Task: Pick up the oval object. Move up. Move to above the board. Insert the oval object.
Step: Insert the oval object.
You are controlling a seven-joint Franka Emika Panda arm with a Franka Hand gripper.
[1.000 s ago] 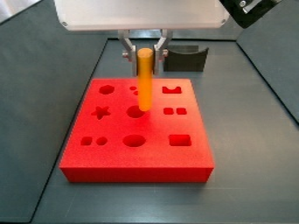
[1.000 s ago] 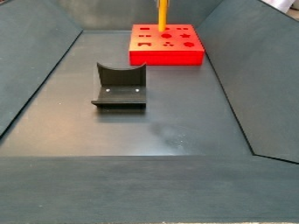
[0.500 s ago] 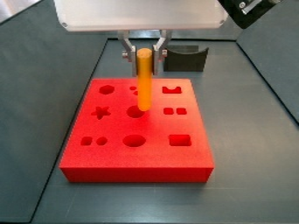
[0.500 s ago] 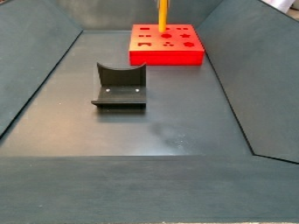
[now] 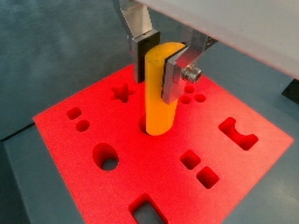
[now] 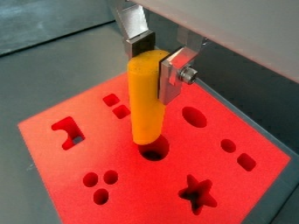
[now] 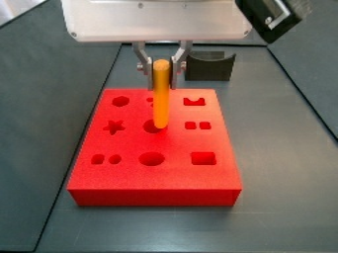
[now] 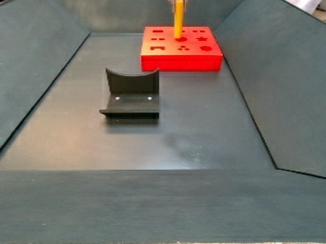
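Note:
The oval object, a smooth orange-yellow peg, stands upright between the fingers of my gripper. The gripper is shut on its upper end in both wrist views. The peg hangs over the middle of the board, a thick red block with shaped cutouts. Its lower tip is at the mouth of a round-ended hole. In a side view the peg rises from the far board.
The dark grey fixture stands on the grey floor away from the board, and shows behind the board in a side view. Sloped dark walls close in the work area.
The gripper has come down slightly with the peg, bringing its lower tip closer into the hole. The board and fixture have not moved.

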